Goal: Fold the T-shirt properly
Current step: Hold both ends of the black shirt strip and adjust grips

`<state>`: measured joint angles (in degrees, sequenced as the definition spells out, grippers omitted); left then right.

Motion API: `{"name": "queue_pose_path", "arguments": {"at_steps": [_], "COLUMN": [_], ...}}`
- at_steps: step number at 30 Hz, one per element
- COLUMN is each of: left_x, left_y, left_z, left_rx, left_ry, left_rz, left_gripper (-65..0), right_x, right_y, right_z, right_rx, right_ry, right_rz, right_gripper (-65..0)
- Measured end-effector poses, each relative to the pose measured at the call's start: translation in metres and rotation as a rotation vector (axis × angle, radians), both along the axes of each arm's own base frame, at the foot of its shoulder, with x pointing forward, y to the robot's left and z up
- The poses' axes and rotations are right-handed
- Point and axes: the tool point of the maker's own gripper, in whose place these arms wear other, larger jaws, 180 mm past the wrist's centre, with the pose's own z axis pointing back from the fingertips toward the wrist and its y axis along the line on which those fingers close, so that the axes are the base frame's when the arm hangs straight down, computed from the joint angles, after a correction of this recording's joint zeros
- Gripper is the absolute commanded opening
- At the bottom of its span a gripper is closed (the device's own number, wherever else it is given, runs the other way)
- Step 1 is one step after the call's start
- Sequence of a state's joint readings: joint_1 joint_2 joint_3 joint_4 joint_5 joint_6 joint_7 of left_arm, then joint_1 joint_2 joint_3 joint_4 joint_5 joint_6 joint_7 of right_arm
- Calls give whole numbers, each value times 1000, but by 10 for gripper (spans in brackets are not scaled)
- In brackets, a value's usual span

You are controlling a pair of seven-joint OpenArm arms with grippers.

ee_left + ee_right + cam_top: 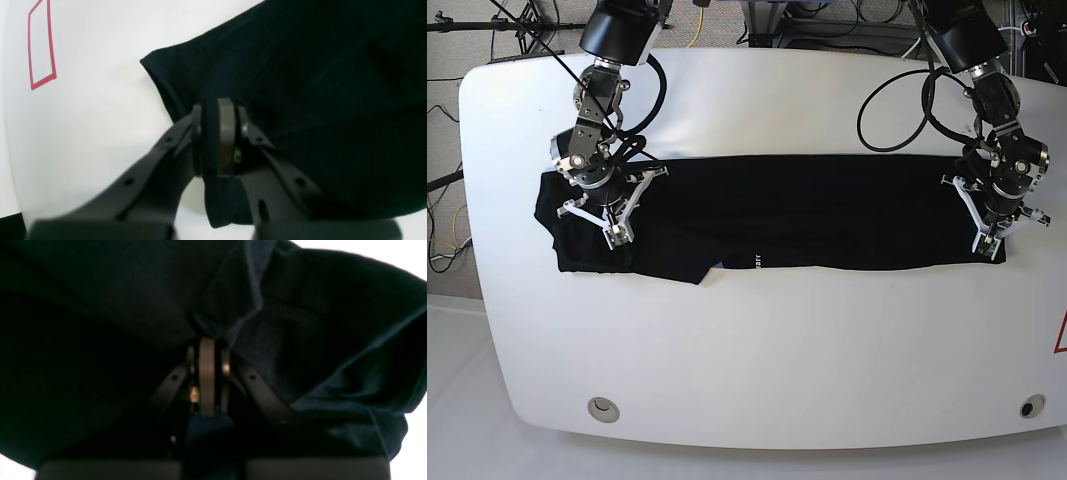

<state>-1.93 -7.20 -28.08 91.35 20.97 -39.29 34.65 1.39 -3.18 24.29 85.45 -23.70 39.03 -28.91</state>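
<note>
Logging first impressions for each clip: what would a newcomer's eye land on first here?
The black T-shirt, stretched as a long band across the white table. Next, the two arms pinning its ends: the right gripper has its jaws shut on bunched fabric at the base view's left, and the left gripper pinches the edge at the right. A red outline marks the table beyond.

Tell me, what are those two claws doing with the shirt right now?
Left gripper shut on shirt edge. Right gripper shut on bunched fabric. Shirt a long band across table. Nothing in the way.
</note>
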Motion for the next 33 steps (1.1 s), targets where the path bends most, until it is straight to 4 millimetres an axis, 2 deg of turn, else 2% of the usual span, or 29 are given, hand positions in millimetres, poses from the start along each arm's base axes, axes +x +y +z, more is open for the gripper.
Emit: {"name": "queue_pose_path", "arguments": {"at_steps": [2, 10, 14, 20, 30, 33], "left_x": [-1, -4, -1, 3, 1, 0], "left_y": [-1, -4, -6, -6, -6, -5], "left_z": [-1, -3, -1, 4, 3, 3], "left_rx": [-4, -21, -24, -20, -15, -12], "left_ry": [1, -6, -14, -27, -24, -21], "left_rz": [-6, -11, -14, -16, -14, -11], "left_gripper": [-594, -584, -582, -585, -578, -577], "right_x": [6, 7, 6, 2, 7, 5], "right_y": [-1, -13, -18, -25, -45, -48], "right_z": [7, 12, 18, 33, 77, 80], "right_rx": [-1, -38, -63, -112, -210, -220], "right_ry": [-27, -25, -26, -30, -88, -87], "right_rz": [4, 6, -1, -8, -51, -58], "right_gripper": [-533, -296, -236, -224, -249, -251]}}
